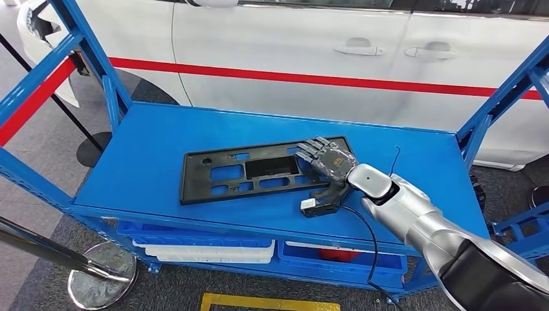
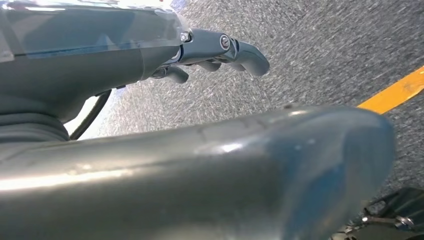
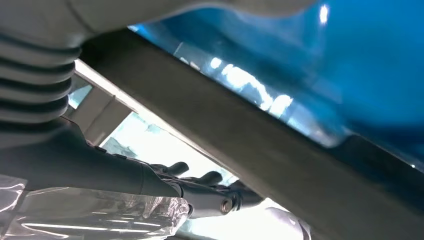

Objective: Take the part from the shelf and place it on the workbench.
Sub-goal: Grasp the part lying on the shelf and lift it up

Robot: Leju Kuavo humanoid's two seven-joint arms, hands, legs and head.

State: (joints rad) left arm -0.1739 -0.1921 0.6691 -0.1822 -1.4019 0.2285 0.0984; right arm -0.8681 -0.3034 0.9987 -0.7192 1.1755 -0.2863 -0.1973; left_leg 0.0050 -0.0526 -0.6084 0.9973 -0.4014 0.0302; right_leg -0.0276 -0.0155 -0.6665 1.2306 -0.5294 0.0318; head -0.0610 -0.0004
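Note:
A flat black plastic part (image 1: 252, 172) with several cut-outs lies on the blue shelf (image 1: 149, 149). My right hand (image 1: 330, 165) is at the part's right end, with its fingers spread over the top face and its thumb at the front edge. In the right wrist view the part's edge (image 3: 260, 145) runs as a dark band between the thumb and the dark fingers (image 3: 210, 180), and a thin bright gap shows by the fingers. The part still lies flat. My left hand (image 2: 220, 50) hangs over grey floor with its fingers loosely extended, holding nothing.
A white car (image 1: 311, 45) with a red stripe stands right behind the shelf. Blue uprights (image 1: 97, 58) frame both ends. Blue and white bins (image 1: 207, 249) sit on the lower level. A stanchion base (image 1: 100, 278) and yellow floor tape (image 1: 268, 302) are in front.

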